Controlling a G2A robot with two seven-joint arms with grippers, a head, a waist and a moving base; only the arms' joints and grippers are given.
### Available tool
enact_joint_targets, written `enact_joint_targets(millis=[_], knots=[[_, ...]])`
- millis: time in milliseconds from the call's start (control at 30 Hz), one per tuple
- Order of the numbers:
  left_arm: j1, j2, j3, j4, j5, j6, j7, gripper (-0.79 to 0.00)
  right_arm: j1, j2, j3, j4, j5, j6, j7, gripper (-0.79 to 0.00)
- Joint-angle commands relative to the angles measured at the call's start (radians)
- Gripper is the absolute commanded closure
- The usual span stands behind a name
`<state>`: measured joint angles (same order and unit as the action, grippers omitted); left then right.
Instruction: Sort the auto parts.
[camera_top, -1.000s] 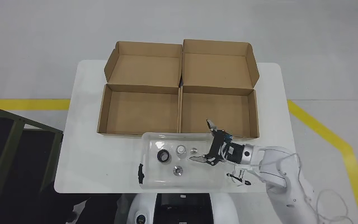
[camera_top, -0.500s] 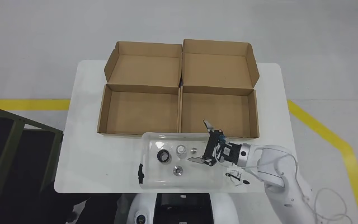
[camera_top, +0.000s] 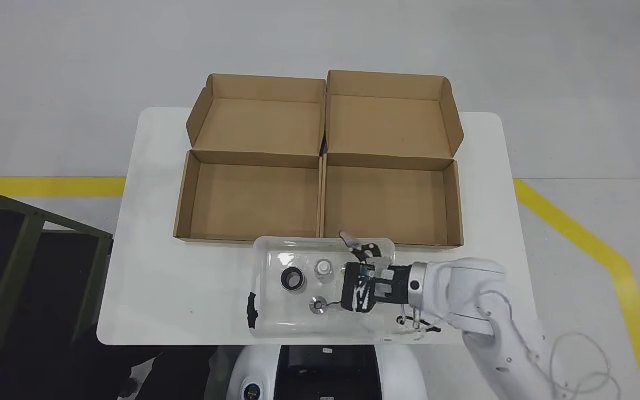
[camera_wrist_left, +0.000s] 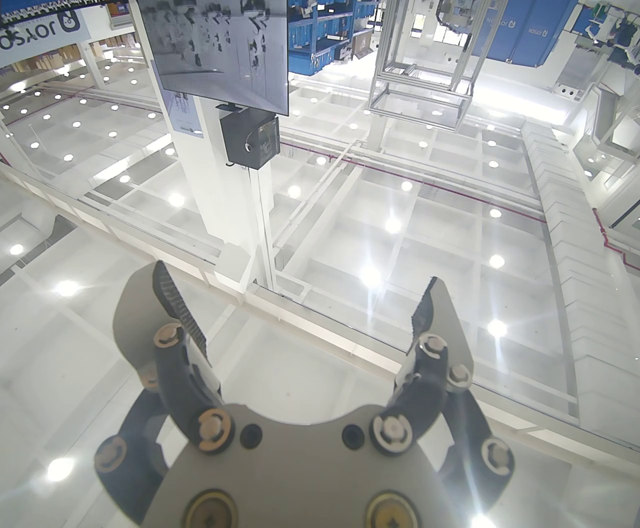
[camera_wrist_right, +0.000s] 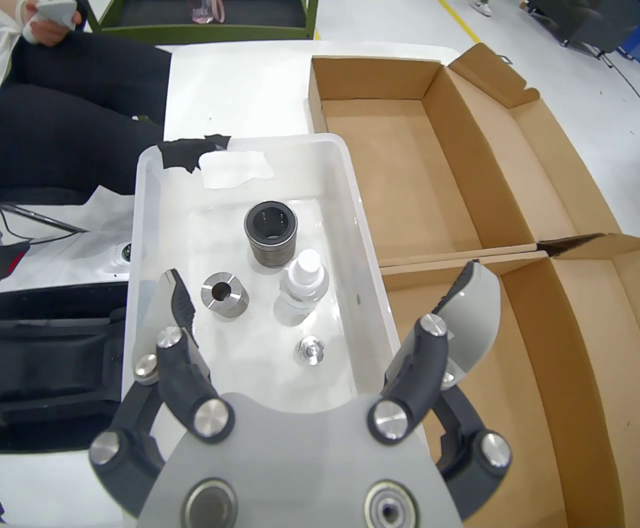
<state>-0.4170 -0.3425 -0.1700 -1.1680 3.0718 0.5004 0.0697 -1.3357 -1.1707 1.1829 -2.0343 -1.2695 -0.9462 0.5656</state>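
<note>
- R gripper (camera_wrist_right: 324, 277) spread wide, holding nothing, above the tub (camera_wrist_right: 361, 225). L gripper (camera_wrist_left: 296, 280) also spread and empty, pointing up at the ceiling.
- Step, prob: pick one part. Small metal stud (camera_wrist_right: 310, 348) sits between the R fingers (camera_wrist_right: 175, 300), near the palm.
- Bottle (camera_wrist_right: 303, 282) is just past it, abt level w/ the tips. Metal sleeve (camera_wrist_right: 224, 293) is just beside one finger, black ring (camera_wrist_right: 270, 232) beyond the tips.
- Tip: centre on one part only and drop straight. The outer finger looks to hang over the box (camera_wrist_right: 550, 375), so bring it inside the tub wall.
</note>
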Motion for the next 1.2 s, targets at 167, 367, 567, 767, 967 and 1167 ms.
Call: enact_joint_targets(millis=[167,367,567,767,967,1167], knots=[[0.000,0.000,0.000,0.000,0.000,0.000,0.000,-0.785,0.029,0.008,-0.035,0.000,0.011,-0.009,0.090,-0.785],[0.000,0.000,0.000,0.000,0.000,0.000,0.000,-0.785,0.033,0.015,-0.060,-0.013,0.001,0.007,0.172,-0.785],[0.000,0.000,0.000,0.000,0.000,0.000,0.000,-0.785,0.036,0.023,-0.070,-0.005,0.031,0.012,0.223,-0.767],[0.000,0.000,0.000,0.000,0.000,0.000,0.000,-0.785,0.050,0.031,-0.082,0.021,0.067,0.017,0.274,-0.656],[0.000,0.000,0.000,0.000,0.000,0.000,0.000,-0.785,0.079,0.035,-0.109,0.048,0.087,0.054,0.341,-0.610],[0.000,0.000,0.000,0.000,0.000,0.000,0.000,-0.785,0.111,0.037,-0.130,0.068,0.099,0.082,0.378,-0.699]])
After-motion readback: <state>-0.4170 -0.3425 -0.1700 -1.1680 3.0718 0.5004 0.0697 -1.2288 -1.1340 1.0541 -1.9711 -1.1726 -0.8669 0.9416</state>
